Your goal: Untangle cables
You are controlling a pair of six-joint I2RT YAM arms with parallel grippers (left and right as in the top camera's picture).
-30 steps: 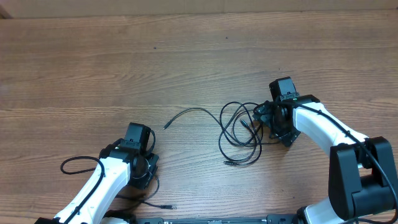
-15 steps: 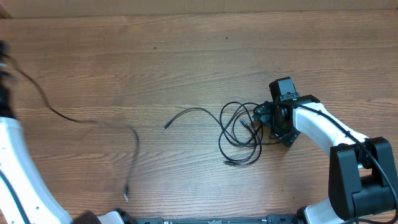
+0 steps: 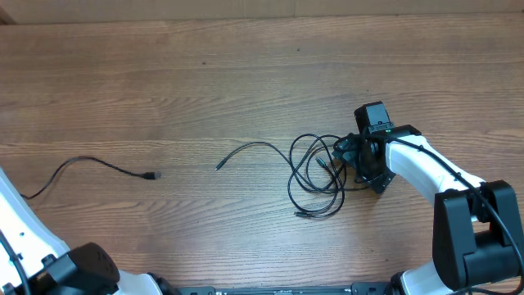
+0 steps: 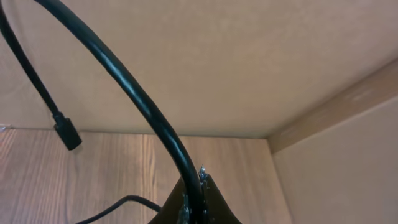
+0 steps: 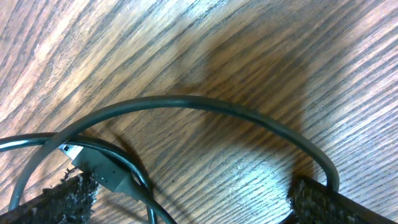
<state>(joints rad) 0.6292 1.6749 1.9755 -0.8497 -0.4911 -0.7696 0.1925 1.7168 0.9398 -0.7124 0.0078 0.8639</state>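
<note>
A tangle of thin black cables [image 3: 314,164] lies right of the table's middle, with one loose end [image 3: 246,147] trailing left. My right gripper [image 3: 348,160] stands open over the tangle's right side. In the right wrist view, a cable arc [image 5: 186,102] and a plug [image 5: 99,169] lie between its pads [image 5: 336,202], the gripper [image 5: 193,202] itself holding nothing. A separate cable with a plug tip [image 3: 151,175] stretches across the left of the table towards the left edge. My left gripper [image 4: 194,196] is shut on that cable [image 4: 124,81]; overhead it is out of frame.
The wooden table [image 3: 205,90] ends at a beige cardboard wall along the back. My left arm's links [image 3: 82,266] fill the front left corner. The right arm's base [image 3: 475,238] stands at the front right.
My left arm has swung from the front of the table out past the left edge, dragging its cable along; the cable's plug now rests left of centre. The right arm and the tangle have not moved.
</note>
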